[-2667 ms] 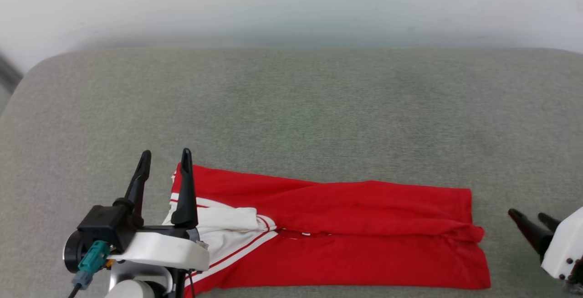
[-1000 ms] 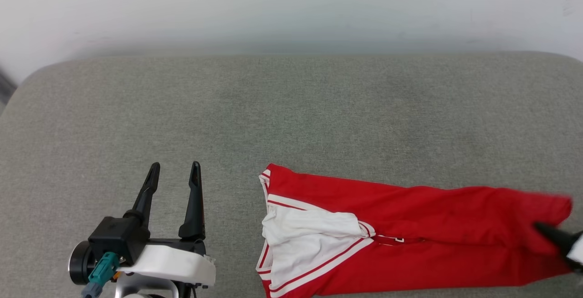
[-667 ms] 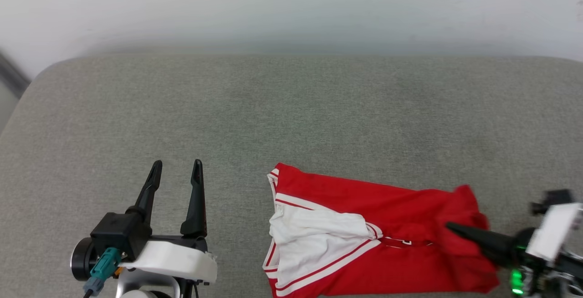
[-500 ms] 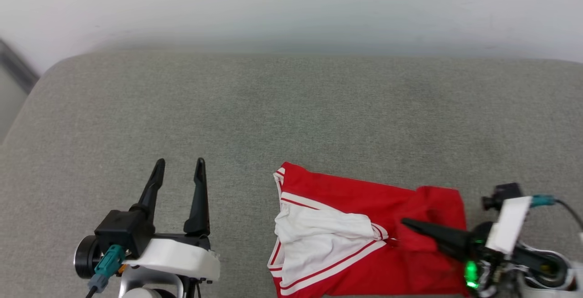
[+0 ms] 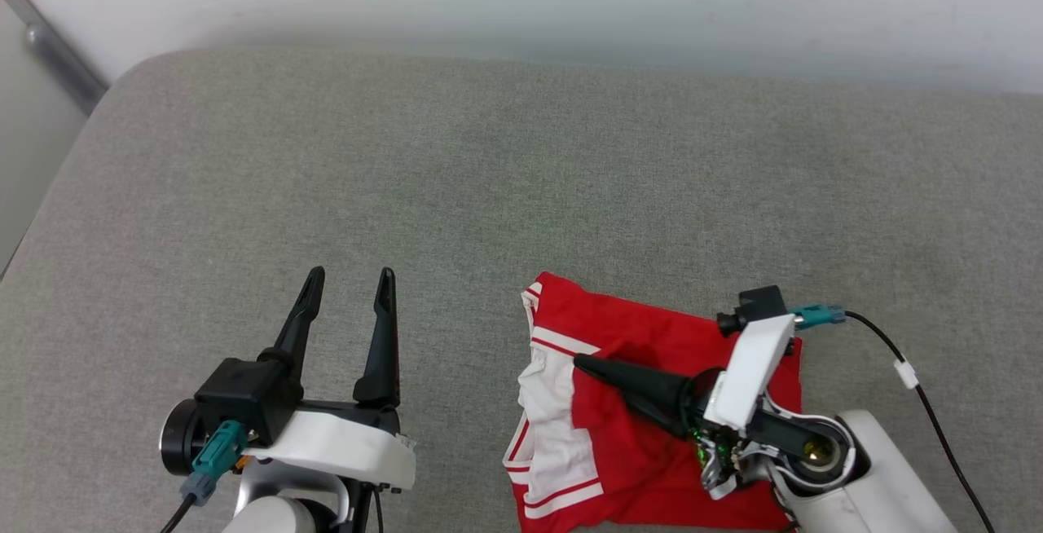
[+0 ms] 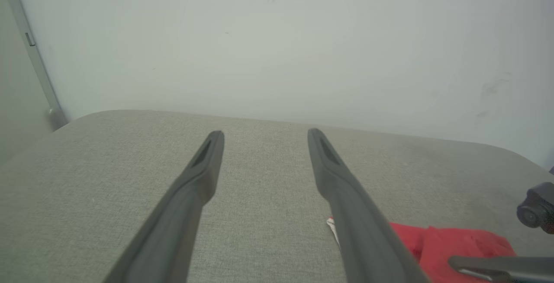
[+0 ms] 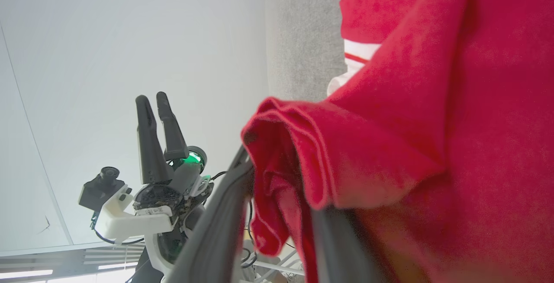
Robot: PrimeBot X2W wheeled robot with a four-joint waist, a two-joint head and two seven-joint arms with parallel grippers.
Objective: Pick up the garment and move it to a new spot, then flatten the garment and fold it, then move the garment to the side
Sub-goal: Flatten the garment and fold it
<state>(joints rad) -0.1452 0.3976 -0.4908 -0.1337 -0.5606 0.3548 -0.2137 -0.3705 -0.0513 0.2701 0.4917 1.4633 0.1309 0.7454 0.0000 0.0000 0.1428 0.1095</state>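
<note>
Garment (image 5: 652, 337) lies part-folded at the cushion's (image 5: 489, 191) near right. Right gripper (image 5: 595, 374): jaws part-spread, hem draped between them; grip cannot be told. Left gripper (image 5: 350, 270): jaws spread, empty, apart. Recommend laying the hem square, edges aligned.

Left gripper (image 5: 350, 274): two long, tapered matte-black fingers on a black block, backed by a glossy white moulded wrist shell (image 5: 326, 451) carrying a teal plug (image 5: 213, 450). Right gripper (image 5: 603, 378): identical black fingers, a white cover plate (image 5: 750, 370), a thin black cable (image 5: 929, 415) with a white clip, and a green indicator light (image 5: 699, 455). It also has a brass-coloured round joint cap (image 5: 817, 451) on a pale rounded forearm (image 5: 876, 488).
</note>
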